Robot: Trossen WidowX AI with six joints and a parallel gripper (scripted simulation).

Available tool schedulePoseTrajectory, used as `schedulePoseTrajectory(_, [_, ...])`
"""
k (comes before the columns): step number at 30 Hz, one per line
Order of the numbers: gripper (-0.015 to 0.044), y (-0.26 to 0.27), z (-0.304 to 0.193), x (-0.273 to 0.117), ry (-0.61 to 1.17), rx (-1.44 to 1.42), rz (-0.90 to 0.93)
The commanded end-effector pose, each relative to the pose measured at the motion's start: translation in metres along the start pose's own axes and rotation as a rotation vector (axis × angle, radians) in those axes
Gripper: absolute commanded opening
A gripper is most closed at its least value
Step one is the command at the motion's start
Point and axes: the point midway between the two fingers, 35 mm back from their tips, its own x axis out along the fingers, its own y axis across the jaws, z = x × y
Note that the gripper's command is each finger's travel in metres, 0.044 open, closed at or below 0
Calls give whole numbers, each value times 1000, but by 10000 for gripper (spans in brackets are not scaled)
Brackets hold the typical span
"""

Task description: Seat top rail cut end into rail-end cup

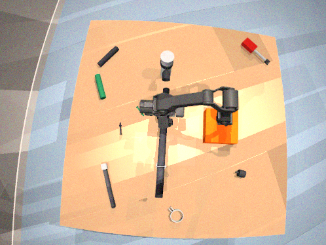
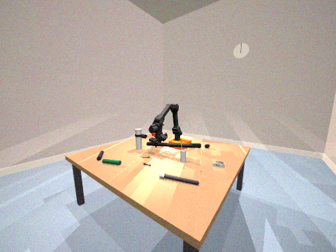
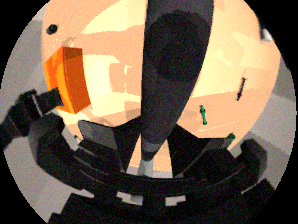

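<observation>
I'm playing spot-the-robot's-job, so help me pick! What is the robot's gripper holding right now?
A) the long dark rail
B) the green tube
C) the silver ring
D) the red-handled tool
A: the gripper is shut on the rail, which runs in between its two fingers in the wrist view.

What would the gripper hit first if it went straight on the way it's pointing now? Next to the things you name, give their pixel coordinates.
The gripper (image 1: 164,113) (image 2: 154,143) (image 3: 154,119) points down, shut on the rail (image 1: 162,147) (image 2: 179,145) (image 3: 175,65). Beyond that, the table top (image 1: 82,147) (image 2: 135,182) (image 3: 110,35) looks first in line, though the depth is hard to judge.
</observation>
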Motion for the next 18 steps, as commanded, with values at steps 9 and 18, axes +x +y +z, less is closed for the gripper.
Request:
schedulePoseTrajectory(9, [0, -1, -10, -48, 143, 6, -35])
schedulePoseTrajectory(18, [0, 1, -7, -41, 127, 4, -19])
